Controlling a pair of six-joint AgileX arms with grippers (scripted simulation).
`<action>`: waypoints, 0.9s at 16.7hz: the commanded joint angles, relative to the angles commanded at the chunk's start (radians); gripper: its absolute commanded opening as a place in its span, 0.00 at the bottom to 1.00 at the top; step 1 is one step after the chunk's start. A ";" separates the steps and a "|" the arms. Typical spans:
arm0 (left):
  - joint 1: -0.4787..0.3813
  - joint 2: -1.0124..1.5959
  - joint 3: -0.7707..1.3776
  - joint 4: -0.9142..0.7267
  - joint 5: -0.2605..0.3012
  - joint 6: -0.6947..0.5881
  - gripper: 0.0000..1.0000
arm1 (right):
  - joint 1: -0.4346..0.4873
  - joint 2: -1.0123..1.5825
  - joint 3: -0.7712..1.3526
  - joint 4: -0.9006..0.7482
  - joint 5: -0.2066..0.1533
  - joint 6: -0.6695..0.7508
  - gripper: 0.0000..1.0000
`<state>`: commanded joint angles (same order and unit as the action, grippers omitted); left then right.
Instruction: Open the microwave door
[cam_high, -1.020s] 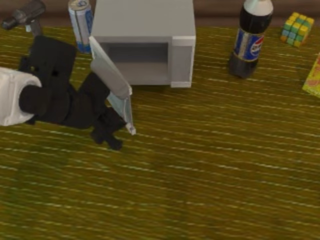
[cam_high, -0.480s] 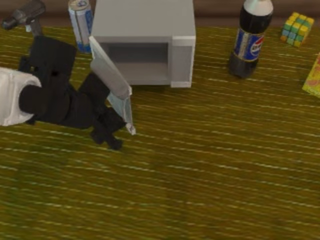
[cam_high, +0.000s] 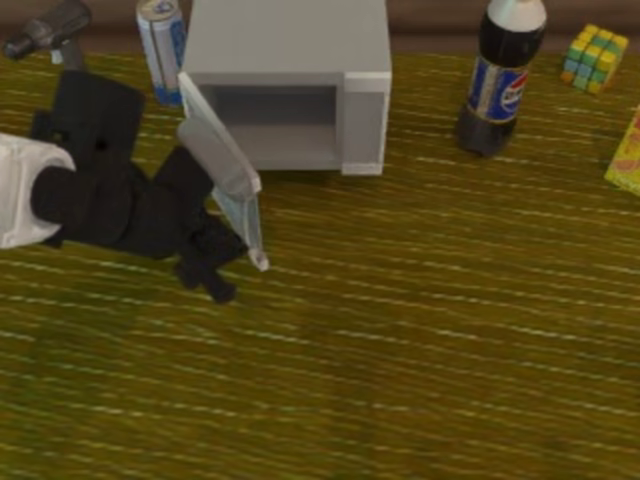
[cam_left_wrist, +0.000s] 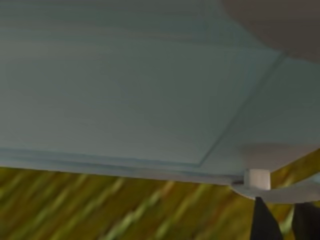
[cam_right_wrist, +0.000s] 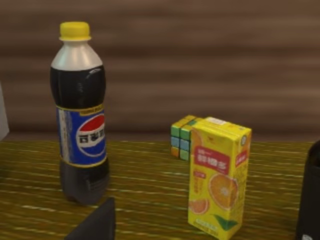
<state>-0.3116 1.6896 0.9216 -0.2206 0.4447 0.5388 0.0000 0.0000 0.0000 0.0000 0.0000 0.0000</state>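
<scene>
Just beyond the left gripper (cam_high: 213, 272), apparently clamped on its handle, the microwave door (cam_high: 222, 165) stands swung well out from the microwave (cam_high: 290, 45); a slanted pull could slip the fingers off.

One microwave (cam_high: 290, 80), one cola bottle (cam_high: 500, 75), one can (cam_high: 162, 45), one puzzle cube (cam_high: 594, 57), one juice carton (cam_right_wrist: 217, 177).

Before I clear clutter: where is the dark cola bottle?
The dark cola bottle with the blue label stands at the top view's upper right, between the light grey-white microwave and the multicoloured puzzle cube.
</scene>
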 joint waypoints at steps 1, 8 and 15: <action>0.006 0.000 0.001 -0.006 0.006 0.012 0.00 | 0.000 0.000 0.000 0.000 0.000 0.000 1.00; 0.012 0.002 0.001 -0.014 0.012 0.025 0.00 | 0.000 0.000 0.000 0.000 0.000 0.000 1.00; 0.012 0.002 0.001 -0.014 0.012 0.025 0.00 | 0.000 0.000 0.000 0.000 0.000 0.000 1.00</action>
<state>-0.2991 1.6916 0.9227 -0.2346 0.4569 0.5639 0.0000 0.0000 0.0000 0.0000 0.0000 0.0000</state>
